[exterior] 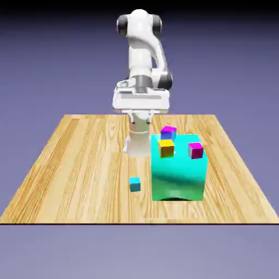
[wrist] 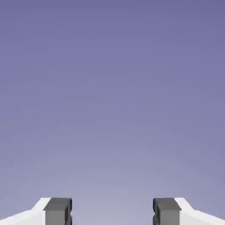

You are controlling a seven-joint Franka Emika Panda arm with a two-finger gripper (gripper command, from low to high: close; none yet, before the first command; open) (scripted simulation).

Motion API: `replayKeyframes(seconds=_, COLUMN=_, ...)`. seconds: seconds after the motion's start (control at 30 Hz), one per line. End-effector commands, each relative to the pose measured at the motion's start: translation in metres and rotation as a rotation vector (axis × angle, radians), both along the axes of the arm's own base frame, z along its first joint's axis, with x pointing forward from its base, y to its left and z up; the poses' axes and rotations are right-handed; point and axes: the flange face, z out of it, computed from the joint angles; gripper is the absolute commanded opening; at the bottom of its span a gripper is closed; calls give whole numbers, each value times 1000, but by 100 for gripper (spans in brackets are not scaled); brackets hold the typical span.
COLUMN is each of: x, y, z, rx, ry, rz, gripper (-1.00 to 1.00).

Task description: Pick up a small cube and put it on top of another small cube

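Note:
The small cube (exterior: pixel 134 184), tiny and cyan-blue, lies alone on the wooden table (exterior: pixel 76 163), to the exterior view's left of a big teal block (exterior: pixel 179 177). The other small cube (exterior: pixel 169 132), with a magenta top and blue-violet sides, rests at the far edge of that block's top. My gripper (exterior: pixel 140 113) hangs high above the table's far side, well away from both cubes. In the hand view my gripper (wrist: pixel 112 211) is open, with a wide gap between the grey fingertips (wrist: pixel 58 212), nothing in it, and only the backdrop beyond.
On the teal block's top also sit a yellow-orange cube (exterior: pixel 166 147) and a pink-magenta cube (exterior: pixel 195 150). The robot's base (exterior: pixel 136 143) stands just behind the block.

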Motion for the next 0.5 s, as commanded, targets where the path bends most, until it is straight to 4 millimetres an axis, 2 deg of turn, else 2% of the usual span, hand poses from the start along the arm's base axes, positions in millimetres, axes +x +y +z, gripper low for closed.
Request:
replayKeyframes(seconds=0.0, x=8, y=7, z=-6, rx=-50, ry=29, rz=28, gripper=0)
replayKeyframes(seconds=0.23, x=59, y=53, z=-66, rx=-335, ry=233, rz=251, gripper=0)
replayKeyframes(seconds=0.47, x=95, y=95, z=-129, rx=-512, ry=391, rz=502, gripper=0)
